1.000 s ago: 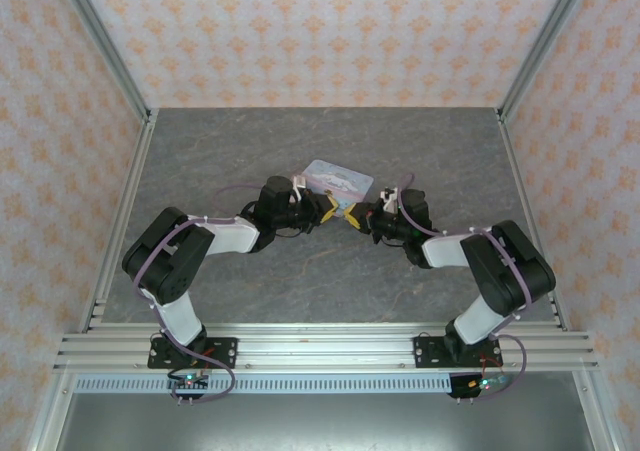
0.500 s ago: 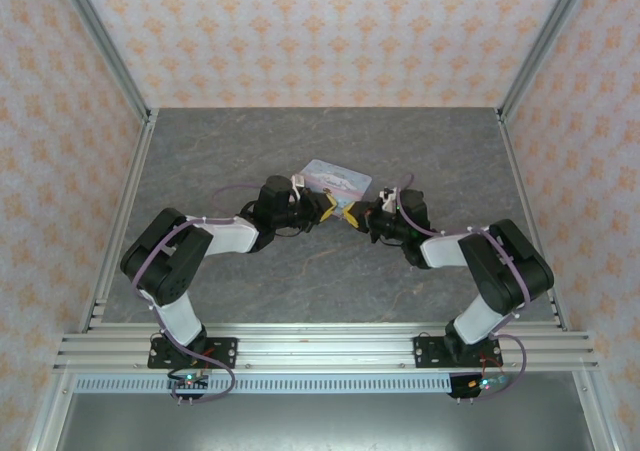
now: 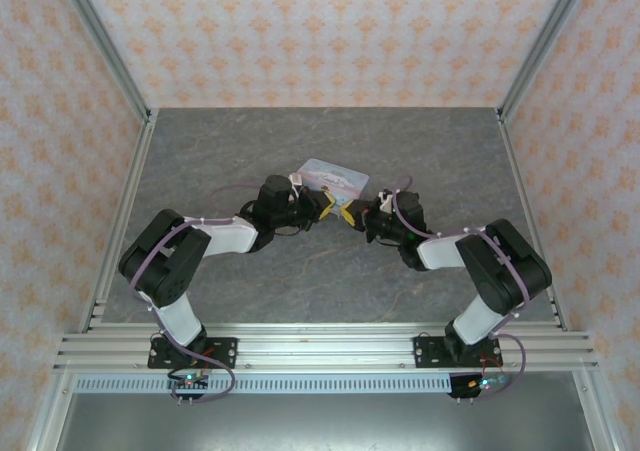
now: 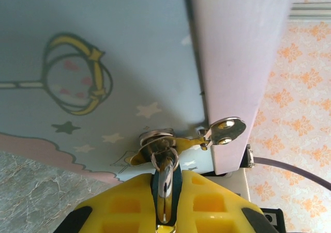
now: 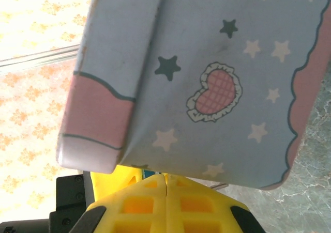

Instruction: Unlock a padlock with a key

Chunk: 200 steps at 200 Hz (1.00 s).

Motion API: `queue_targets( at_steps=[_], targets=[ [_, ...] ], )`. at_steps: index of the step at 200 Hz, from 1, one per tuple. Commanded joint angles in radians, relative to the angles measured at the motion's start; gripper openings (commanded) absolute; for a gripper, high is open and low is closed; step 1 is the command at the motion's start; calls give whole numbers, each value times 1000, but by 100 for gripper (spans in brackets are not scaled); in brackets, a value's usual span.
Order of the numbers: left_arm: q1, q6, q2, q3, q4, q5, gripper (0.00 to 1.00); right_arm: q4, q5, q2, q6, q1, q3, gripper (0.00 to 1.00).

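From above, finds left gripper and right gripper tip to tip on the near side of the tin, mid-tabletop. From left wrist, shows yellow fingers clamped on the padlock — its ring up against the tin's metal clasp. From right wrist, shows fingers pressed together — hard by the tin.

Top camera looks down from behind; both wrist cameras (pressed close) share the tin.
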Motion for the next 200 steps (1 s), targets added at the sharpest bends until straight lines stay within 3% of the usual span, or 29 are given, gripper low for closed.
queue_targets(
  at_steps=[1, 123, 200],
  targets=[
    [-29, -14, -31, 27, 36, 49, 0, 186, 24, 35, 82, 16, -2, 0],
    [-45, -164, -44, 17, 115, 28, 0, 232, 40, 98, 118, 19, 1, 0],
    [-46, -73, -72, 33, -15, 32, 0, 228, 16, 91, 129, -11, 25, 0]
  ],
)
